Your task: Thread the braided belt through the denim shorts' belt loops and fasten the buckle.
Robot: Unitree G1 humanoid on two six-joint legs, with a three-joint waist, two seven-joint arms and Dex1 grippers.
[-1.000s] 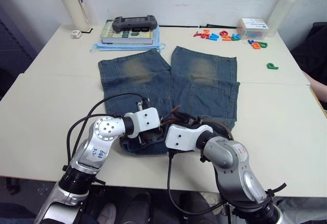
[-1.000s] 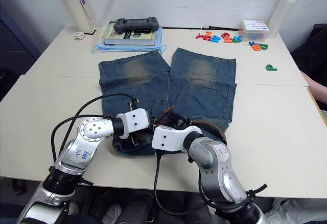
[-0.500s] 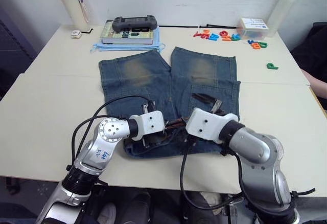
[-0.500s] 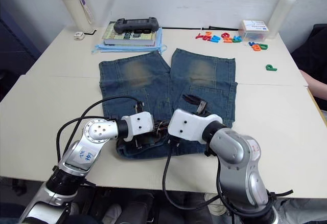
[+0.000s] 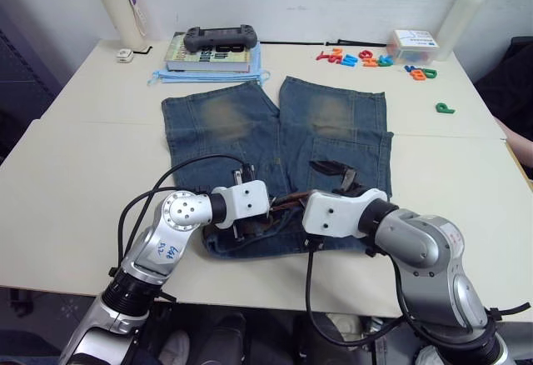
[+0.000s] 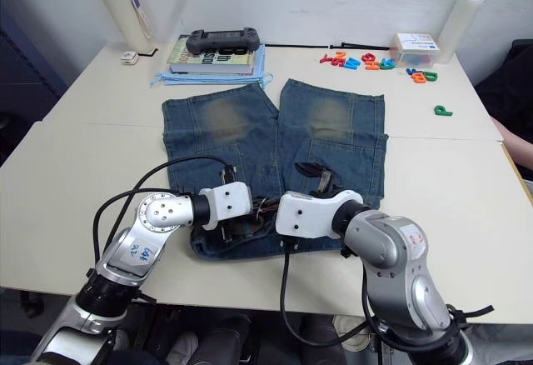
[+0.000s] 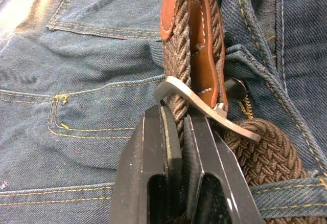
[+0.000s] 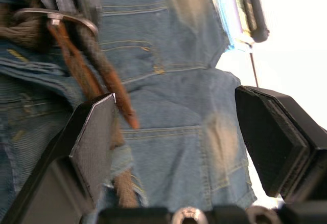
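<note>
The denim shorts (image 5: 250, 123) lie flat mid-table, waistband toward me. The braided belt (image 5: 287, 202) is bunched at the waistband between my two wrists. In the left wrist view my left gripper (image 7: 173, 111) is shut on the belt (image 7: 176, 70) right beside the silvery buckle (image 7: 204, 109), whose tan tab (image 7: 202, 45) lies along the strap. A coil of belt (image 7: 260, 152) rests beside it, passing under a denim strip (image 7: 281, 192). My right gripper (image 8: 176, 96) is open over the shorts, its fingers (image 8: 94, 137) wide apart with nothing between them; the belt's strap (image 8: 87, 55) lies next to one finger.
A stack of books with a game controller (image 5: 218, 38) sits behind the shorts. White bottles (image 5: 119, 5) (image 5: 462, 11) stand at the back corners. Coloured letters (image 5: 366, 57), a small box (image 5: 412, 44) and a green letter (image 5: 444, 108) lie at the back right. A person's arm (image 5: 520, 144) shows at the right edge.
My right gripper has swung right, away from the buckle, then drew back slightly toward me. The left gripper has kept its grip on the belt, nearly still.
</note>
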